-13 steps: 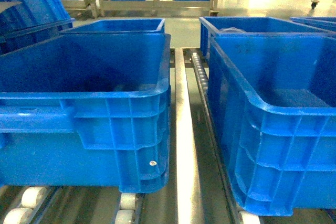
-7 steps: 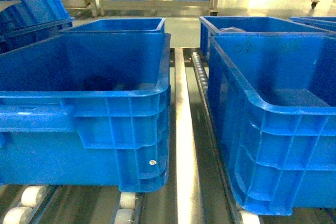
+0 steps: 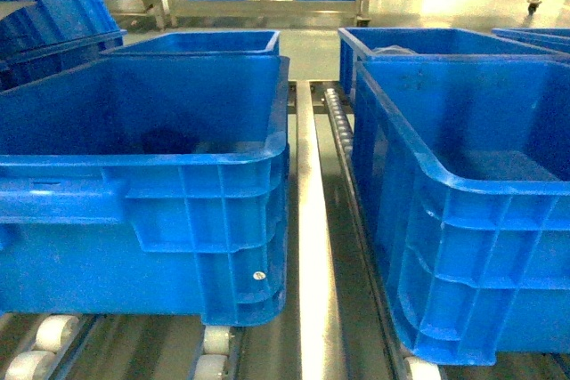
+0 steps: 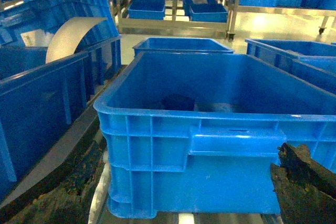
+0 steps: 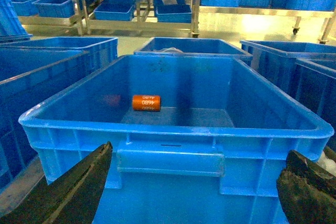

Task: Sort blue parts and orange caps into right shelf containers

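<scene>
Two blue containers are sitting side by side at the front edge of the shelf (image 3: 316,246), one on each side of its flat steel beam, on tracks of white rollers (image 3: 55,334). The left container (image 3: 169,184) is holding a dark blue part (image 4: 177,102) on its floor near the far wall. The right container (image 3: 463,202) is holding an orange battery cell (image 5: 146,102), lying on its side toward the far left of the floor. More containers are standing behind these two, farther back on the shelf.

The left gripper (image 4: 173,203) is hanging just outside the near wall of the left container, its fingers (image 4: 302,182) spread wide apart and gripping nothing. The right gripper (image 5: 191,192) is hanging just outside the near wall of the right container, its fingers (image 5: 79,187) likewise spread wide and gripping nothing.
</scene>
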Tool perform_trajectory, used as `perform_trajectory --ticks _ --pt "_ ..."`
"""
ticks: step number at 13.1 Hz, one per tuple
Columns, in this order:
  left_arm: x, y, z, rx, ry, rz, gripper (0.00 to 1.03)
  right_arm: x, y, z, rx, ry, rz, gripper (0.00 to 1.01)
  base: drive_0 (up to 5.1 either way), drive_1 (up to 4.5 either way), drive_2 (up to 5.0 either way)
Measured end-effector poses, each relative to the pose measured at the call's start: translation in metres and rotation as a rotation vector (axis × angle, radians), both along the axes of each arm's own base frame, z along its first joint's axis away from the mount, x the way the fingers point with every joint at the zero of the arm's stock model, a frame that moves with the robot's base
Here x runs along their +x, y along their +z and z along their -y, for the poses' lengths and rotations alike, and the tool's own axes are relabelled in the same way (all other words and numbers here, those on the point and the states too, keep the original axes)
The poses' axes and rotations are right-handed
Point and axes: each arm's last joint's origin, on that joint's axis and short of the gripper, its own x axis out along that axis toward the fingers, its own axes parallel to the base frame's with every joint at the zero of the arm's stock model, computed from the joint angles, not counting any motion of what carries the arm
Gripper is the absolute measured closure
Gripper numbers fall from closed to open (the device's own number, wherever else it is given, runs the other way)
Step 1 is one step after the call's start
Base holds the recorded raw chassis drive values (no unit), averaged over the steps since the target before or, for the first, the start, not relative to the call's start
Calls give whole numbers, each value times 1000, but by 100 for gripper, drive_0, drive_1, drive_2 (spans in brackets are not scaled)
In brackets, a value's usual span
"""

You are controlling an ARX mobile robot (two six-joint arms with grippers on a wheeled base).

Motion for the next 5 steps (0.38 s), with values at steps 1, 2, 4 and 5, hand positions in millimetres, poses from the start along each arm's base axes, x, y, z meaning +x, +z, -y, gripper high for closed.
perform_trajectory --ticks 1,2,4,5 --pt "0 0 0 0 0 0 5 0 0 0 0 0 0 3 0 0 0" --pt "0 0 0 0 0 0 5 0 0 0 0 0 0 3 0 0 0" --pt "0 0 0 0 0 0 5 0 0 0 0 0 0 3 0 0 0" --pt "0 0 0 0 0 0 5 0 0 0 0 0 0 3 0 0 0"
